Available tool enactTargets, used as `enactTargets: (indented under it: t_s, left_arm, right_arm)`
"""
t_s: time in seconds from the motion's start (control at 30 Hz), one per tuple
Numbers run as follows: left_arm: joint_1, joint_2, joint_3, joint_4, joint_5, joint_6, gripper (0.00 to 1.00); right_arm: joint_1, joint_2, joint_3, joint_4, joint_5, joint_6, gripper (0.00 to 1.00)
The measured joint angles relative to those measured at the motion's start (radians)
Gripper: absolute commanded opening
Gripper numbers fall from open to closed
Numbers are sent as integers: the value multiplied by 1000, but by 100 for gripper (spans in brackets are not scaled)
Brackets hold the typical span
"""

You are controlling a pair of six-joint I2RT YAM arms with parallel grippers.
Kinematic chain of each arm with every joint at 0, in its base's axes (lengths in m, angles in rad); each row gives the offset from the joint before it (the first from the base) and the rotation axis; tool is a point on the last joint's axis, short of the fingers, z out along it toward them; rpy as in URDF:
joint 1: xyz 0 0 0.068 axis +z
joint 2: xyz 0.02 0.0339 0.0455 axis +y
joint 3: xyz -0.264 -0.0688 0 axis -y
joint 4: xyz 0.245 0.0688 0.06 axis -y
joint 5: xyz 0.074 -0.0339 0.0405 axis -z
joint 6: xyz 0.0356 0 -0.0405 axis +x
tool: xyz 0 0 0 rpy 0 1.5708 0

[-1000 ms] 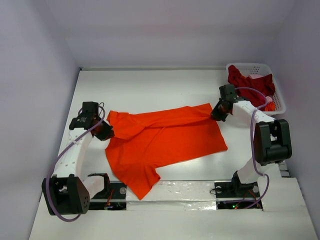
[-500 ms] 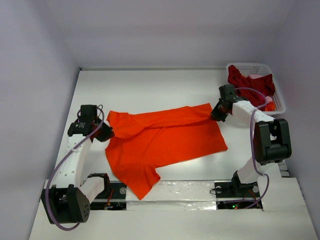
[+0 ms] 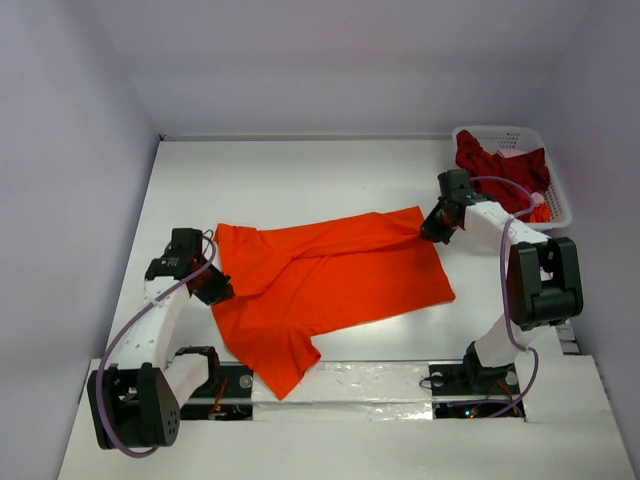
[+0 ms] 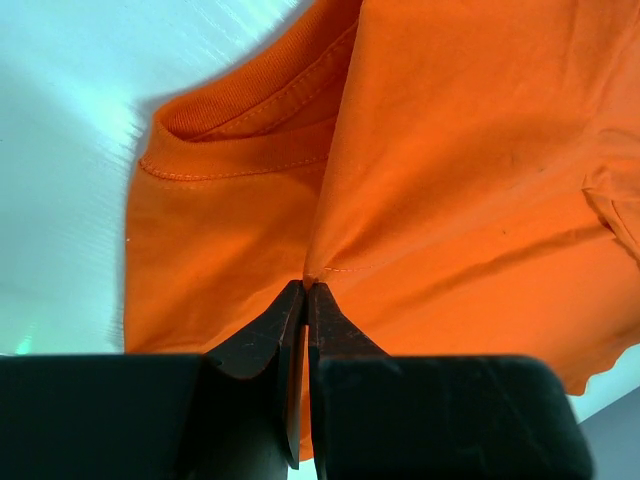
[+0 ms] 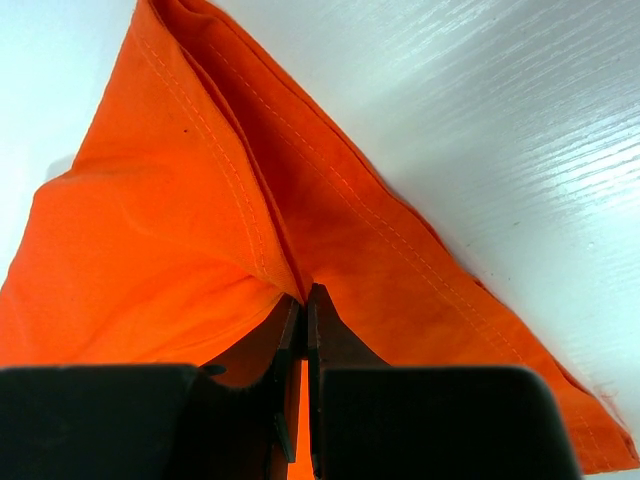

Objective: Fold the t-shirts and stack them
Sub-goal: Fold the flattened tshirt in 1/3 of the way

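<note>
Two shirts in view, one being worked.

Left gripper [image 3: 214, 289]: near the table's [image 3: 300, 170] left edge, at the left side of the orange shirt [image 3: 335, 280]. Jaws clamped on a raised fold of the cloth. In the left wrist view the gripper [image 4: 305, 290] pinches a stitched edge just below the ribbed collar [image 4: 250, 95], and the cloth fans out from the pinch.

Orange shirt: spread over the middle of the table and slightly skewed. The top part is folded over along a diagonal crease. One sleeve [image 3: 280, 362] reaches toward the near edge.

Right gripper [image 3: 431, 231]: at the shirt's far right corner, jaws closed on the cloth. In the right wrist view the gripper [image 5: 303, 296] grips where the double-stitched hem [image 5: 350, 200] bunches into a ridge. The corner lies on the table.

Red shirt [image 3: 495, 165]: crumpled in the white basket [image 3: 560, 212] at the table's far right corner, apart from the orange one.
</note>
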Motion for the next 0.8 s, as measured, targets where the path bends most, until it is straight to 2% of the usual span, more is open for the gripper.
enactTargets:
  t_s: [0.23,0.43,0.5,0.53,0.57,0.63,0.67,0.73,0.77,0.8]
  left_arm:
    - [0,17,0,0,6,0,0]
    - [0,92,0,15,21,0,0]
    - [0,131,0,30,34,1,0]
    - [0,152,0,37,42,1,0]
    - [0,173,0,45,49,1,0]
    - [0,203,0,59,67,2,7]
    - [0,214,0,66,77,2,21]
    - [0,225,-2,81,96,3,39]
    - [0,227,-3,86,104,2,48]
    - [0,227,-4,92,115,-2,63]
  right_arm:
    - [0,0,-38,3,-13,23,0]
    - [0,10,-46,5,-39,35,0]
    - [0,10,-46,3,-42,38,4]
    - [0,10,-46,2,-42,41,10]
    - [0,10,-46,-1,-41,45,25]
    - [0,10,-46,-7,-35,53,41]
    - [0,10,-46,-12,-33,57,56]
    - [0,8,-46,-22,-31,63,66]
    - [0,6,-46,-27,-31,66,78]
    - [0,3,-46,-31,-32,74,83]
